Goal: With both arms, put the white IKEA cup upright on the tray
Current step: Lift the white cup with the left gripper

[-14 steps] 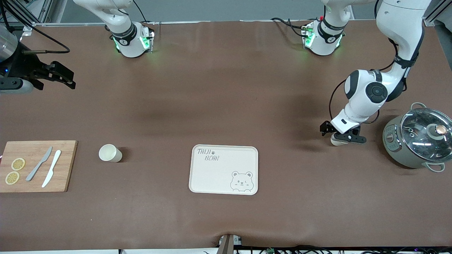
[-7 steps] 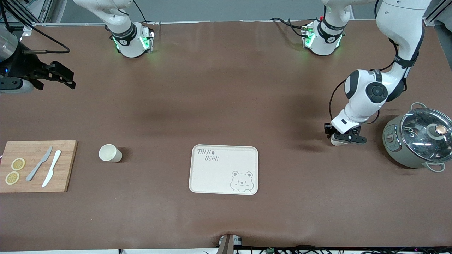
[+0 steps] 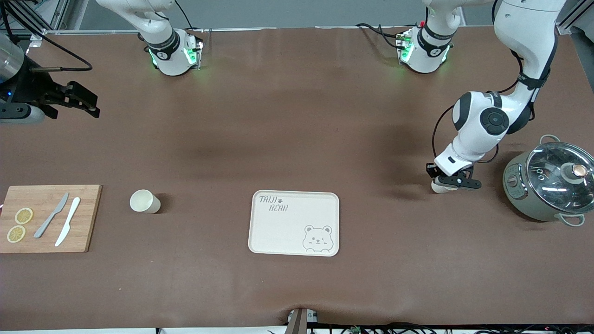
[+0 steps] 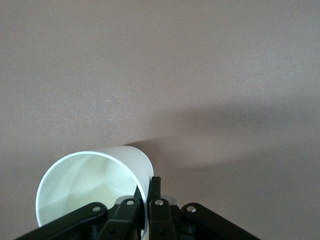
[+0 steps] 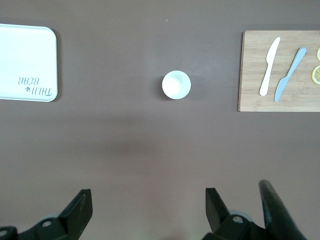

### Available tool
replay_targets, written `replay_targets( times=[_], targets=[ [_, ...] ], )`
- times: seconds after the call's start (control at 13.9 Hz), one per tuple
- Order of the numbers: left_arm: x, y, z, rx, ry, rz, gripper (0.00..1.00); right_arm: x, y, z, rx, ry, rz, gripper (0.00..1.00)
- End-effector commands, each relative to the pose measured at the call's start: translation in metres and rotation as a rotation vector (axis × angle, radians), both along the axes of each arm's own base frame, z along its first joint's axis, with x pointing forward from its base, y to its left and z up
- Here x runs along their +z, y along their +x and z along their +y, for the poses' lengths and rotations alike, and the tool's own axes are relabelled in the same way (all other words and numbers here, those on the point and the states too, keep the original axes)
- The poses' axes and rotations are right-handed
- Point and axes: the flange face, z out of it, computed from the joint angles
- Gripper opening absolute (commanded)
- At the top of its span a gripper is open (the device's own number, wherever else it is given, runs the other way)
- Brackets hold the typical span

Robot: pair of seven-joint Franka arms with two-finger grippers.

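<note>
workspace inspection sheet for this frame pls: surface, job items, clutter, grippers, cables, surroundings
Surface: brown table, a ripple at its near edge.
Job's things: tray bare; one white cup upright between tray and cutting board; second white cup upright by the pot.
Clutter: cutting board with two knives and lemon slices; lidded pot.
Grippers: left gripper shut on second cup's rim; right gripper open, waiting over the table.
Cables: black cables at both bases.
Surroundings: grey floor and metal frame parts beyond the table.
</note>
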Motion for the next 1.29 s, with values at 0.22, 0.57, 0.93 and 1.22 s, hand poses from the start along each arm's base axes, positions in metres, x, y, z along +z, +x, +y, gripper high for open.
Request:
replay_targets(
  times=[0.22,0.57,0.93,1.22],
  targets=[
    [0.012,0.005,-0.005,0.001,0.009,-0.023,0.0,0.002,0.002,0.002,0.002,-0.019,-0.006,1.0],
    [0.086,0.021,-0.023,0.007,0.045,0.005,0.0,0.002,0.002,0.003,0.004,-0.019,-0.006,1.0],
    [0.162,0.041,-0.055,0.04,0.062,0.02,0.0,0.002,0.002,0.003,0.004,-0.017,-0.006,1.0],
    [0.219,0.05,-0.094,0.072,0.062,0.037,0.0,0.001,0.001,0.003,0.004,-0.019,-0.005,1.0]
  ],
)
